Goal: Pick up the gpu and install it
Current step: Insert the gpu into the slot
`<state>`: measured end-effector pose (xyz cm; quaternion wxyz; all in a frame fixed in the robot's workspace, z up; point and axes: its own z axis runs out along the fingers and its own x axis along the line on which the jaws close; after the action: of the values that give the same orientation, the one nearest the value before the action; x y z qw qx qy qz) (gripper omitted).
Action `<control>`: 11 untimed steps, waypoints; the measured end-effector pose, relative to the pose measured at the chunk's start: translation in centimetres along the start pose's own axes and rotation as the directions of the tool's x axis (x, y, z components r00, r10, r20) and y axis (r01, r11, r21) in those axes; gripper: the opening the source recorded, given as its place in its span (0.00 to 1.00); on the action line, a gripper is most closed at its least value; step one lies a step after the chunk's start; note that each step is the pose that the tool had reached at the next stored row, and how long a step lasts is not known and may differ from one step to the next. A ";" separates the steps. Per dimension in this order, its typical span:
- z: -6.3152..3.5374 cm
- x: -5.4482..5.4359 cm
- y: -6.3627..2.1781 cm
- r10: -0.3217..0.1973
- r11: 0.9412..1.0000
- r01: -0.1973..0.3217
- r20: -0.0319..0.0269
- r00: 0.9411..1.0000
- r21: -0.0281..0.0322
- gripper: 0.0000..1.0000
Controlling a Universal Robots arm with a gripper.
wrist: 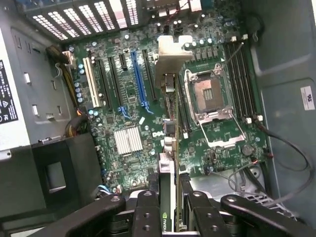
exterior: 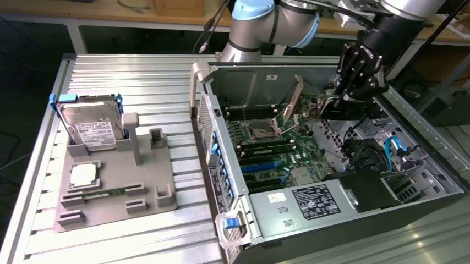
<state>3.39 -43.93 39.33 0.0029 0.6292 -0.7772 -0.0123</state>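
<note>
The ribbed metal surface [exterior: 118, 71] carries an open computer case [exterior: 253, 82] across the middle and right of the exterior view. At the left stands a grey tray [exterior: 147, 181] with a hard drive [exterior: 92, 129]. The motherboard [exterior: 268, 148] lies inside the case. The tool [exterior: 334, 104] reaches in from the upper right, its fingers [wrist: 145, 210] half closed and gripping one end of the gpu [wrist: 169, 64]. The card stands on edge over the motherboard, its metal bracket at the end away from the tool, near the processor socket [wrist: 210, 96].
</note>
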 end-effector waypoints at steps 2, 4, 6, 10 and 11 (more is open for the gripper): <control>0.26 0.2 0.83 0.000 1.000 0.000 0.001 1.000 0.004 0.27; 0.45 0.3 1.49 0.000 1.000 0.000 0.003 1.000 0.010 0.27; 0.58 0.4 1.86 0.000 1.000 0.000 0.005 1.000 0.021 0.27; 0.79 0.5 2.39 -0.001 0.999 0.001 0.009 1.000 0.042 0.27; 0.87 0.5 2.41 -0.007 0.999 0.007 0.010 1.000 0.043 0.27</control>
<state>0.91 -43.89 38.51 -0.0145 0.6317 -0.7751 0.0012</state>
